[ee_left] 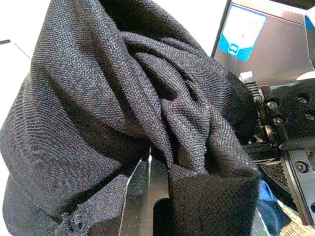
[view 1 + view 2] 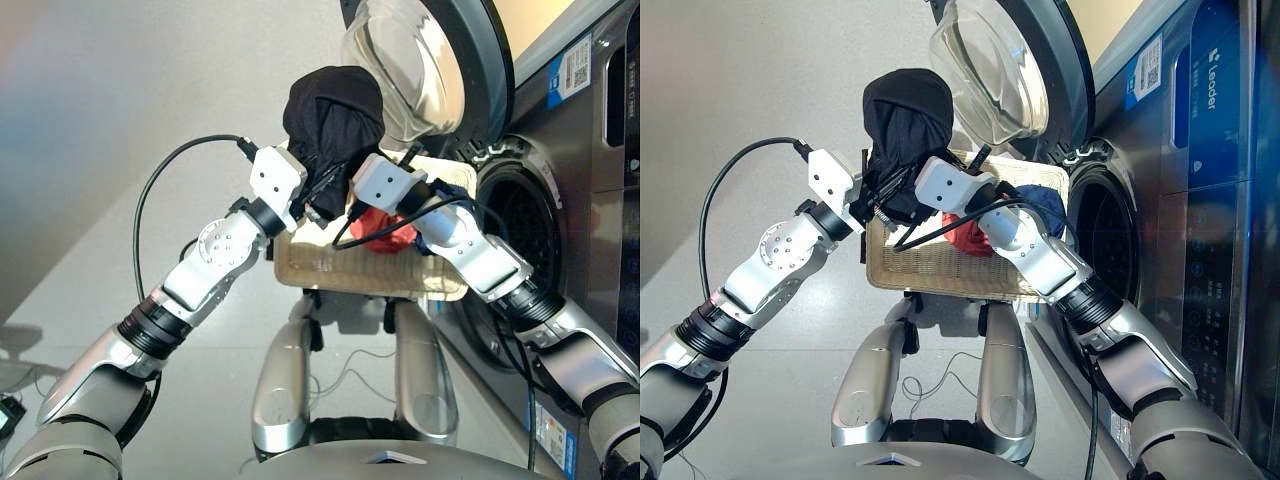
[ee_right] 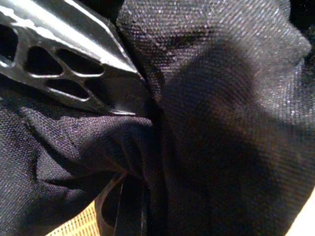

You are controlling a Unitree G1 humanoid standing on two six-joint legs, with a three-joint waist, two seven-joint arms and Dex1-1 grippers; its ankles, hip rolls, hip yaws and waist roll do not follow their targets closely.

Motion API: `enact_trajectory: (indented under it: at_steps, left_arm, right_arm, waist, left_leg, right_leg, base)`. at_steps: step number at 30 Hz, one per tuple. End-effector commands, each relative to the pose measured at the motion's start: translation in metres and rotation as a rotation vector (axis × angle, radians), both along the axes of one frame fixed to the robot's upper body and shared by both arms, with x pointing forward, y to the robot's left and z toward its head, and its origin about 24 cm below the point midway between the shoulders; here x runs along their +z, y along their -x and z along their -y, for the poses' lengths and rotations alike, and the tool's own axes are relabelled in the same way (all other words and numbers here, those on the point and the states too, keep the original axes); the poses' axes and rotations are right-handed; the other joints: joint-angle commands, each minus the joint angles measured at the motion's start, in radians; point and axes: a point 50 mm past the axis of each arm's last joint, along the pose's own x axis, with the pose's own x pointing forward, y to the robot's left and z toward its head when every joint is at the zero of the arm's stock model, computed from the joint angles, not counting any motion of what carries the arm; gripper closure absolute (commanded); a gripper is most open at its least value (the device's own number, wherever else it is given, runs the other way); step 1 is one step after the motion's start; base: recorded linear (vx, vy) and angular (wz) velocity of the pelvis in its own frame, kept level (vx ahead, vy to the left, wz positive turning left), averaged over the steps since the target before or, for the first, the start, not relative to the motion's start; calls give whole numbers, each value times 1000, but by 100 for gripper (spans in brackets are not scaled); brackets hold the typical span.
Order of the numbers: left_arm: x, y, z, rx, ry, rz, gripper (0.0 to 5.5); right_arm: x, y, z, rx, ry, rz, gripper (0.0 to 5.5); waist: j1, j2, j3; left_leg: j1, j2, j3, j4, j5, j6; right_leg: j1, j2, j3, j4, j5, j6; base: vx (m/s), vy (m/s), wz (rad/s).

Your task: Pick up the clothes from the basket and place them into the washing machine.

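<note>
A black garment [image 2: 333, 115] is bunched up in the air above the cream basket [image 2: 330, 270]. My left gripper [image 2: 312, 196] is shut on its lower left part, and my right gripper [image 2: 343, 192] is shut on it from the right. Black cloth [image 1: 138, 108] fills the left wrist view and mostly hides the fingers. In the right wrist view, one finger [image 3: 74, 64] presses into the black cloth [image 3: 221, 123]. A coral red garment [image 2: 385, 232] and a navy garment [image 2: 1042, 205] lie in the basket. To the right is the washing machine's porthole [image 2: 520, 235], with its door [image 2: 430, 60] swung open above.
The basket rests on a stand just left of the machine's front [image 2: 1210, 230]. A black cable [image 2: 165, 180] loops off my left wrist. Grey floor [image 2: 120, 90] stretches to the left.
</note>
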Motion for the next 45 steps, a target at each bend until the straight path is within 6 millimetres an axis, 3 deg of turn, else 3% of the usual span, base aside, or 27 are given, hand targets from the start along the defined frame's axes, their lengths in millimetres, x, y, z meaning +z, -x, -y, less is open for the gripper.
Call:
enact_trajectory:
  at_steps: [1,6,9,10,11,12,15,16,17,21,23,25,26,27,29,30,37,42,44,45]
  left_arm:
    - [9,26,14,-113,24,108,0]
    - [7,24,8,-42,65,121,0]
    - [6,21,5,32,116,140,0]
    - [5,22,5,32,115,139,0]
    - [6,22,4,51,131,154,0]
    - [6,22,4,51,131,153,0]
    - [6,21,5,97,179,176,0]
    - [6,21,5,97,178,176,0]
    - [9,22,5,115,209,200,0]
    - [13,23,6,133,255,220,0]
    - [17,23,6,172,305,252,0]
    - [18,24,6,188,329,266,0]
    - [17,21,8,215,397,244,0]
    - [17,21,8,215,398,244,0]
    - [11,18,10,247,478,191,0]
    - [7,17,10,265,504,165,0]
    - [9,17,11,276,474,193,0]
    - [9,17,11,291,516,175,0]
    - [8,16,11,296,525,156,0]
    - [8,16,11,293,525,158,0]
  right_arm:
    - [57,23,-23,179,-238,243,550]
    - [38,15,-3,62,-355,176,550]
    - [12,6,20,-90,-451,105,550]
    - [12,6,20,-91,-451,105,550]
    - [-3,3,32,-169,-478,70,550]
    - [-3,3,32,-170,-478,70,550]
    - [-40,-5,57,-346,-563,-50,550]
    - [-40,-5,58,-346,-564,-50,550]
    - [-58,-6,66,-415,-585,-106,550]
    - [-81,-8,76,-494,-613,-184,550]
    - [-105,-6,91,-592,-683,-264,550]
    - [-114,-5,95,-630,-712,-296,550]
    - [-137,-2,103,-712,-746,-373,550]
    - [-137,-2,103,-711,-747,-373,550]
    - [-155,1,111,-795,-819,-442,550]
    - [-174,8,122,-908,-842,-494,550]
    - [-184,12,143,-1074,-1061,-514,550]
    - [-162,5,175,-1190,-1340,-362,550]
    - [-151,6,201,-1304,-1522,-256,550]
    - [-150,6,202,-1303,-1526,-253,550]
  waist:
    - [-2,-2,-31]
    - [-3,-1,-28]
    - [-5,-2,-25]
    - [-4,-2,-26]
    - [-6,-3,-23]
    - [-6,-2,-24]
    - [-9,-8,-18]
    - [-9,-8,-18]
    - [-10,-12,-16]
    - [-12,-17,-16]
    - [-13,-22,-17]
    - [-13,-24,-18]
    - [-12,-27,-18]
    - [-12,-27,-18]
    - [-10,-30,-16]
    - [-6,-32,-11]
    - [3,-33,-11]
    - [12,-23,-11]
    - [15,-15,-11]
    - [18,-14,-11]
  left_leg:
    - [-13,13,-51,82,-51,-44]
    - [-17,16,-56,97,-57,-43]
    - [-19,19,-61,112,-65,-43]
    - [-19,19,-62,113,-66,-43]
    - [-23,22,-65,131,-73,-44]
    - [-24,22,-65,134,-74,-44]
    - [-34,30,-73,178,-95,-42]
    - [-35,30,-73,180,-97,-42]
    - [-37,35,-75,192,-105,-42]
    - [-44,38,-75,217,-118,-42]
    - [-49,41,-77,237,-129,-43]
    - [-50,40,-78,243,-134,-43]
    - [-53,41,-81,255,-140,-43]
    - [-54,41,-81,256,-141,-43]
    - [-63,42,-87,278,-152,-41]
    - [-66,44,-91,302,-169,-40]
    - [-100,49,-106,352,-190,-38]
    - [-142,51,-113,393,-207,-36]
    - [-161,50,-114,412,-217,-37]
    - [-166,50,-114,416,-219,-37]
  right_leg:
    - [111,-68,51,-196,130,94]
    - [110,-69,47,-181,121,93]
    - [112,-67,47,-168,112,93]
    - [112,-67,47,-167,111,93]
    - [111,-64,48,-153,103,91]
    - [110,-64,47,-151,102,91]
    - [104,-56,45,-112,82,88]
    - [104,-56,45,-110,81,88]
    - [103,-53,44,-98,74,88]
    - [99,-51,46,-82,65,87]
    - [97,-50,48,-66,56,87]
    - [98,-49,49,-63,52,87]
    - [98,-48,46,-52,45,87]
    - [97,-48,46,-51,44,87]
    - [95,-47,43,-35,33,85]
    - [95,-46,41,-11,18,84]
    - [69,-44,36,39,-3,81]
    - [26,-41,40,88,-25,73]
    - [6,-40,42,108,-38,69]
    - [0,-39,43,112,-39,69]
  base:
    - [0,0,0]
    - [0,0,0]
    - [0,0,0]
    - [0,0,0]
    - [0,0,0]
    - [0,0,0]
    - [0,0,0]
    - [0,0,0]
    - [0,0,0]
    - [0,0,0]
    - [0,0,0]
    - [0,0,0]
    - [0,0,0]
    - [0,0,0]
    - [0,0,0]
    - [0,0,0]
    - [0,0,0]
    - [0,0,0]
    - [0,0,0]
    - [0,0,0]
